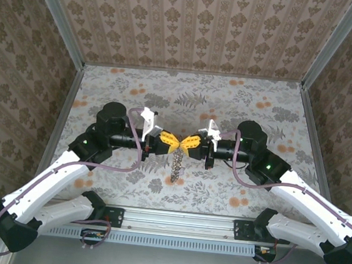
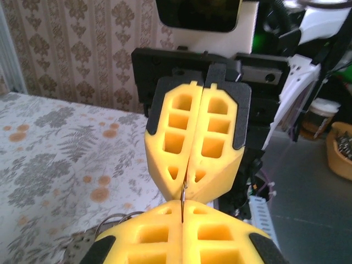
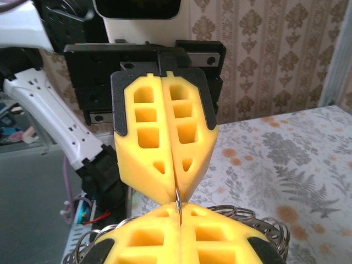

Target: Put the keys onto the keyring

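Left end effector (image 1: pixel 170 141), right end effector (image 1: pixel 189 141): mine, both pressed shut, tips meeting, each pinching one thin wire of the keyring (image 1: pixel 175 165), which hangs between them above the bench (image 1: pixel 123 95). I judge it light, springy, slippery; best gripped on bare wire.

The top camera looks down from behind the arms at the flower-printed table (image 1: pixel 229 106). Wrist cameras face each other closely, sharing the yellow latticed left gripper (image 3: pixel 177 193) and right gripper (image 2: pixel 185 193).
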Tool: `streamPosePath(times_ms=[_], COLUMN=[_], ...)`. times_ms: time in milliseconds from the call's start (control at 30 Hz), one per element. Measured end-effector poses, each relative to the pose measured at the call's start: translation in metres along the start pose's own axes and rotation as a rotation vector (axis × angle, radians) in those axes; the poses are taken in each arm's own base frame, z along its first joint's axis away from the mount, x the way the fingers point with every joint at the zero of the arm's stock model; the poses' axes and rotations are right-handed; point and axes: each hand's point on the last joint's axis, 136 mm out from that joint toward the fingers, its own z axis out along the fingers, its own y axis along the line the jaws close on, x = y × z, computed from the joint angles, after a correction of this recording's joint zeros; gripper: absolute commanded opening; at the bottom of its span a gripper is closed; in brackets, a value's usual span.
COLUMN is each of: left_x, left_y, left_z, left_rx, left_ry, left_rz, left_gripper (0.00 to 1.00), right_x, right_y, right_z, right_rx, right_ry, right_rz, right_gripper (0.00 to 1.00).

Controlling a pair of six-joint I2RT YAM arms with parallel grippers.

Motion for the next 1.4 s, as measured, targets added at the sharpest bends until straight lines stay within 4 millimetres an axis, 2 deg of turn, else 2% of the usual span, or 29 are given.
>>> streamPosePath(times_ms=[33, 100, 200, 367, 600, 767, 1167, 1400], left_x=[0.002, 0.005, 0.008, 0.016, 0.033, 0.031, 0.024, 0.023], left_y=[0.002, 0.007, 0.014, 0.021, 0.029, 0.028, 0.005, 0.004], left_z=[0.002, 0.005, 0.008, 0.008, 0.003, 0.004, 0.005, 0.005], left_rx=[-0.013, -0.048, -0.109, -0.192, -0.246, -0.234, -0.138, -0.133], left_ry=[0.017, 0.063, 0.142, 0.262, 0.375, 0.386, 0.354, 0.353], left_rz=[0.000, 0.009, 0.032, 0.070, 0.082, 0.098, 0.103, 0.110], left_gripper=[0.04, 0.19, 0.28, 0.28, 0.28, 0.28, 0.29, 0.27], right_x=[0.002, 0.006, 0.010, 0.016, 0.022, 0.021, 0.020, 0.021], right_y=[-0.003, -0.008, -0.015, -0.021, -0.013, -0.008, -0.005, 0.005], right_z=[0.000, -0.001, -0.003, -0.004, -0.003, -0.002, 0.002, 0.003], right_rx=[0.016, 0.051, 0.099, 0.146, 0.128, 0.114, 0.090, 0.048], right_ry=[0.007, 0.027, 0.059, 0.101, 0.144, 0.151, 0.160, 0.161], right_rz=[-0.006, -0.017, -0.040, -0.076, -0.105, -0.115, -0.113, -0.114], right_gripper=[0.00, 0.00, 0.00, 0.00, 0.00, 0.00, 0.00, 0.00])
